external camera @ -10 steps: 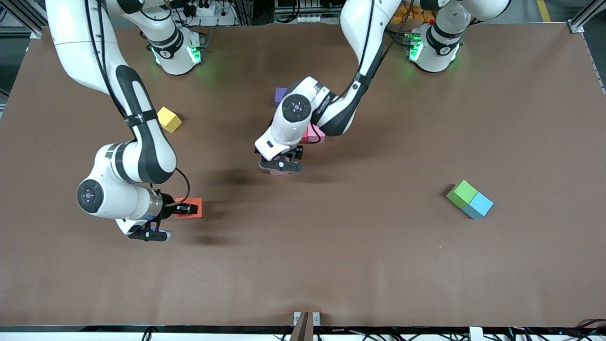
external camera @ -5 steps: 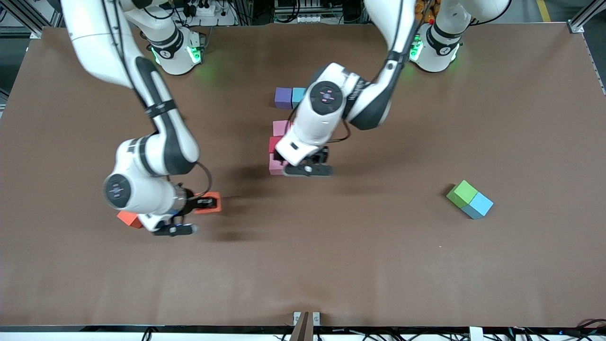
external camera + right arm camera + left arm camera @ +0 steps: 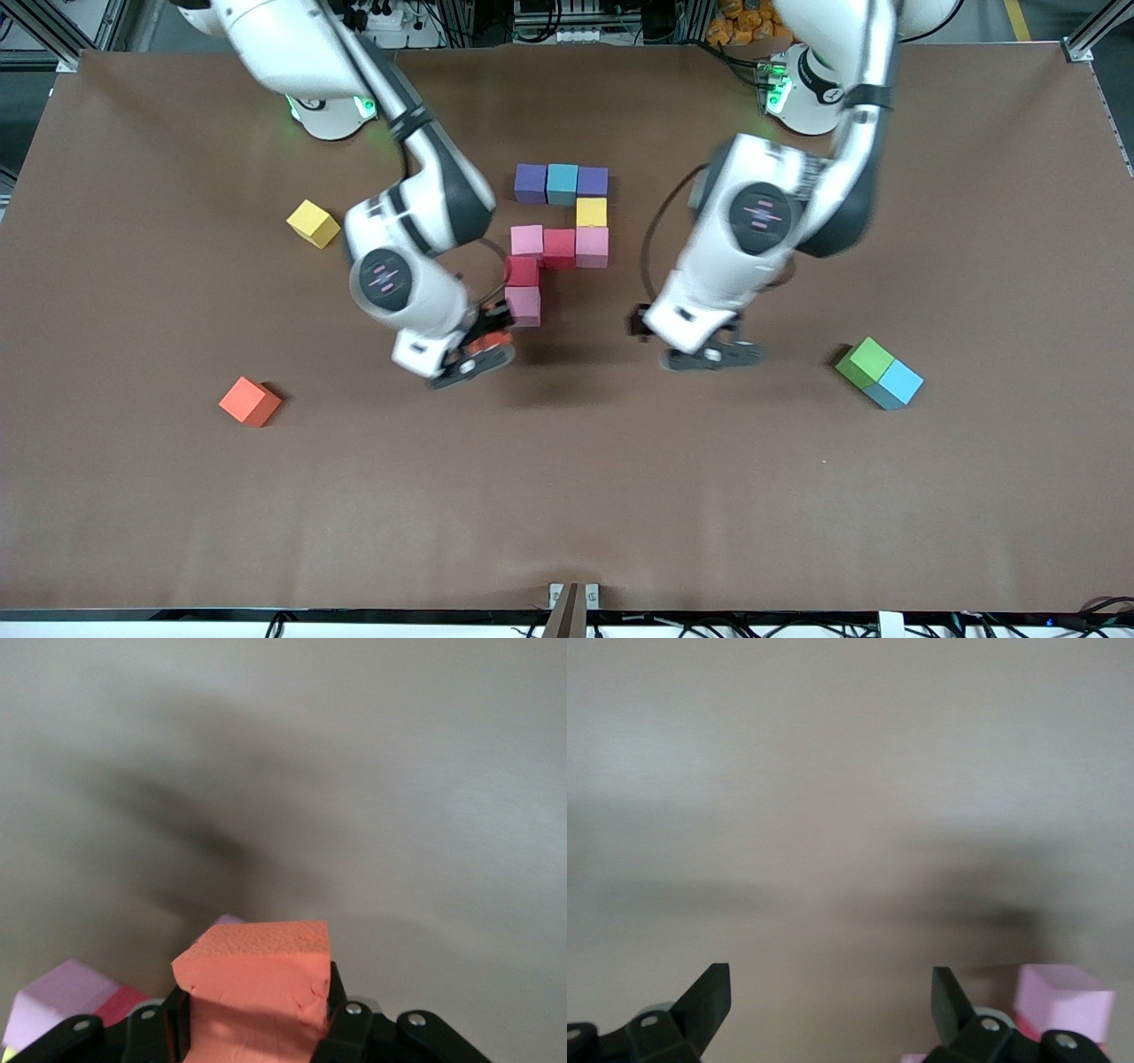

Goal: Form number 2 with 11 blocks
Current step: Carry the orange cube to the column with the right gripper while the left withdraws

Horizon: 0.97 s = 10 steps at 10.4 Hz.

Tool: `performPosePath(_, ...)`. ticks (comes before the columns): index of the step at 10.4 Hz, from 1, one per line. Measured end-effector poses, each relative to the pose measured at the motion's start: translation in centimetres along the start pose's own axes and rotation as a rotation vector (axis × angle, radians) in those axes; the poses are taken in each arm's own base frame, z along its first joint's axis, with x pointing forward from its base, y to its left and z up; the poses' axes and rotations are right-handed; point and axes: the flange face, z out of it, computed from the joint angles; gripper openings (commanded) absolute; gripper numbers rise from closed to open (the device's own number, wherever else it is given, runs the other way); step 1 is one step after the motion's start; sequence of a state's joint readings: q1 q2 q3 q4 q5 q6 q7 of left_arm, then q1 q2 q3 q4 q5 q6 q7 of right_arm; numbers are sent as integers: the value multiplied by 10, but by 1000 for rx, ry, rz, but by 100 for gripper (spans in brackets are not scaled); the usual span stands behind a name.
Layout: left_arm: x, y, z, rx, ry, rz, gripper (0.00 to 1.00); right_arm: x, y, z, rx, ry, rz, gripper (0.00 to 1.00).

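Nine blocks lie joined mid-table as a partial number 2: a purple, teal, purple row, a yellow block, a pink, crimson, pink row, then a crimson block and a pink block. My right gripper is shut on an orange block, right beside that pink block. My left gripper is open and empty, hanging over bare table between the digit and a green block. One pink block shows past its finger.
Loose blocks lie apart: a yellow one and an orange one toward the right arm's end, and a sky-blue one touching the green one toward the left arm's end. The brown table is bare nearer the front camera.
My right arm has carried the orange block from its end of the table to the digit's lowest pink block. My left arm has swung off the digit toward the green block, uncovering the figure.
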<state>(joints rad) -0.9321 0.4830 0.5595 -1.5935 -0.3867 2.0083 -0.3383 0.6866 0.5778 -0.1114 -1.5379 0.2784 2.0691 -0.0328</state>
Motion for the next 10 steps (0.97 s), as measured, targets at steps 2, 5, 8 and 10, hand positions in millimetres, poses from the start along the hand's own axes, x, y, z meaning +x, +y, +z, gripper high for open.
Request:
performPosePath(2,12,-85,5,-3,-51,-50,100,-9,-67,13,-13,-3,-241,14)
performPosePath(5,16,-185,21,31,-110,-179,100,-20,-117,38,-27,-5,-625,13)
performPosePath(8,26,-276,25,123,-129,-295,100,-16,-115,57,-43,8,-865,12)
performPosePath(10,31,-337,18,148,-123,-375,100,-9,-106,77,-66,36,-921,12)
